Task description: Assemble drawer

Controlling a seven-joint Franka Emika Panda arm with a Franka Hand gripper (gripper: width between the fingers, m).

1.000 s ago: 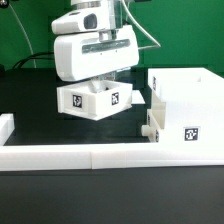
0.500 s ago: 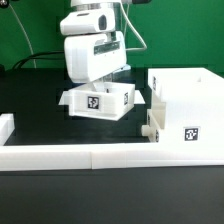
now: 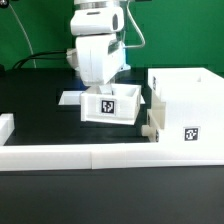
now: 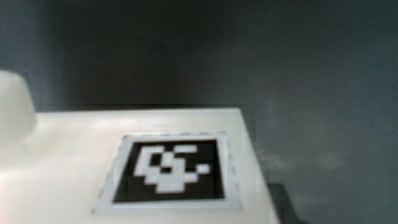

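Observation:
A small open-top white tray (image 3: pixel 110 107) with a black-and-white tag on its front sits low at the table, next to the large white box housing (image 3: pixel 186 104) on the exterior view's right. My gripper (image 3: pixel 103 90) reaches down into the tray and is shut on its wall; the fingertips are hidden. I cannot tell whether the tray touches the table. The wrist view shows only a white tray face with a tag (image 4: pixel 171 170), a rounded white piece at the left edge and dark table beyond. A second white piece (image 3: pixel 69 98) shows just behind the tray on the exterior view's left.
A long low white border wall (image 3: pixel 90 155) runs along the front, with a short end block (image 3: pixel 5 126) at the exterior view's left. A small white knob sticks out of the housing's left side. Cables hang behind the arm.
The gripper has carried the tray toward the exterior view's right and down, turning it about the upright axis and bringing it close to the housing.

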